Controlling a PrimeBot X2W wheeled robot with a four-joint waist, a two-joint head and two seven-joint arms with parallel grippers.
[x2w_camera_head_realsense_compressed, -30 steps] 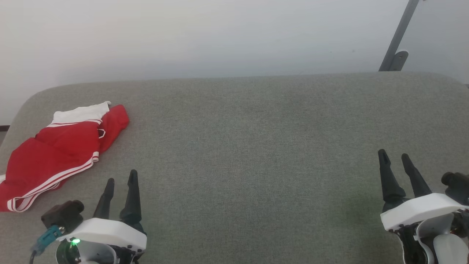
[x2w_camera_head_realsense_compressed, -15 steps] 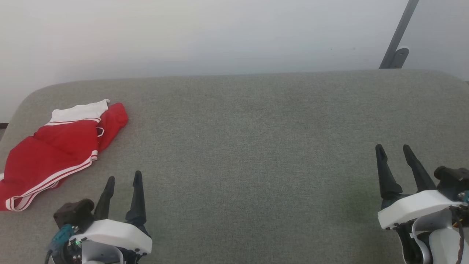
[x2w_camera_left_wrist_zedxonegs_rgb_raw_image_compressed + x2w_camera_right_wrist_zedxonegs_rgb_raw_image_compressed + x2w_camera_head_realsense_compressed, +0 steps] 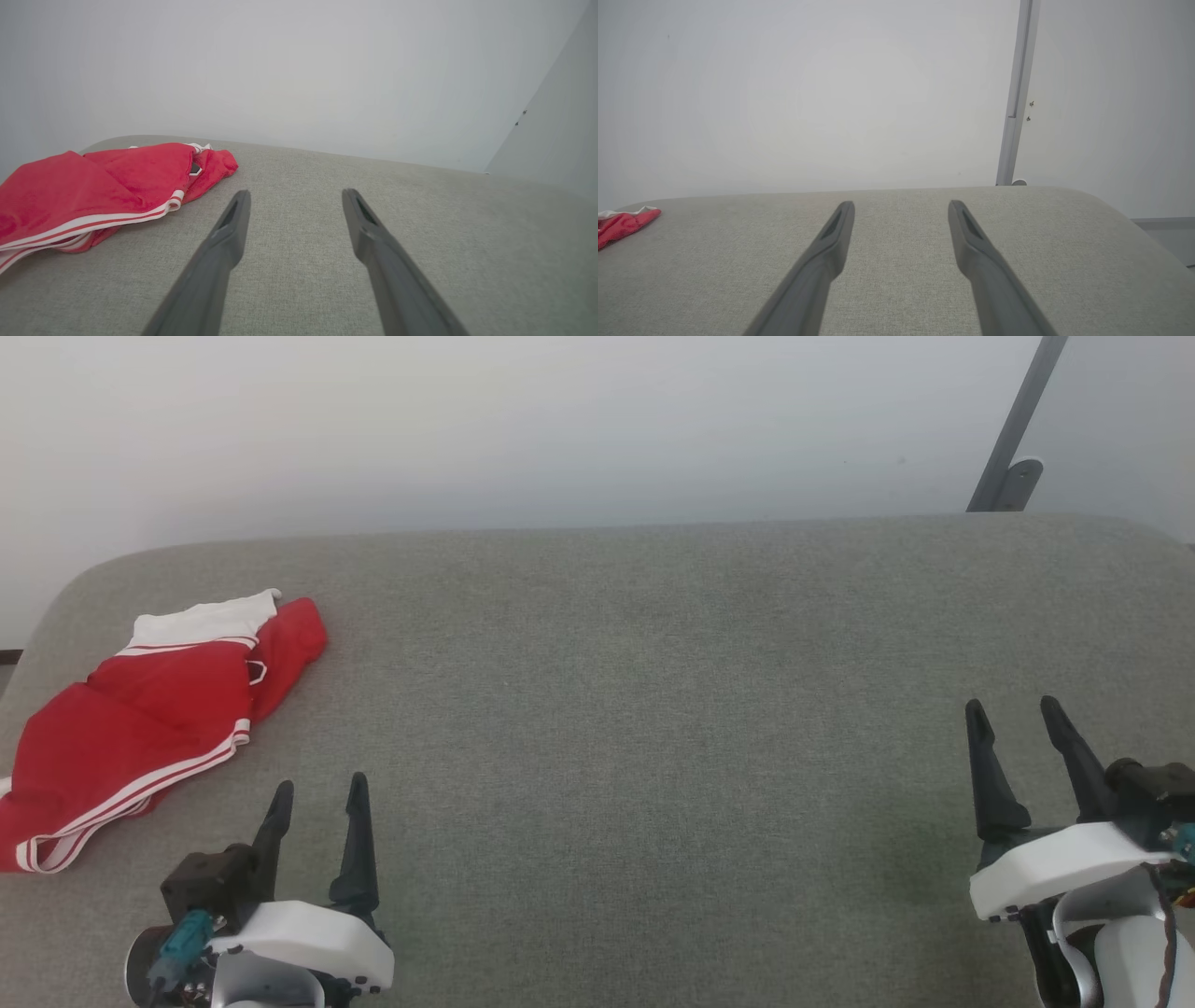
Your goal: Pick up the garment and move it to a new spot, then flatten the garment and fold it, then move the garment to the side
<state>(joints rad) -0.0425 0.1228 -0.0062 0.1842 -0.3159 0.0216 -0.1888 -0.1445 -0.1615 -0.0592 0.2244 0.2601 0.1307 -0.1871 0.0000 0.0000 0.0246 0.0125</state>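
The red garment with white trim lies crumpled at the far left of the grey padded table, one white sleeve at its back end. Its letters and number are hidden in the folds. My left gripper stands open near the front left, to the right of the garment and apart from it. In the left wrist view the garment lies left of my open left gripper. My right gripper stands open at the front right, nothing between its fingers. The right wrist view shows the right gripper open, and the garment's tip far left.
A pale wall rises behind the table. A grey slanted metal bar with a bracket stands behind the table's back right corner. The table's rounded left edge runs close to the garment.
Both grippers have shifted slightly: the left one rightward and lower in view, the right one a little higher. The garment has stayed put.
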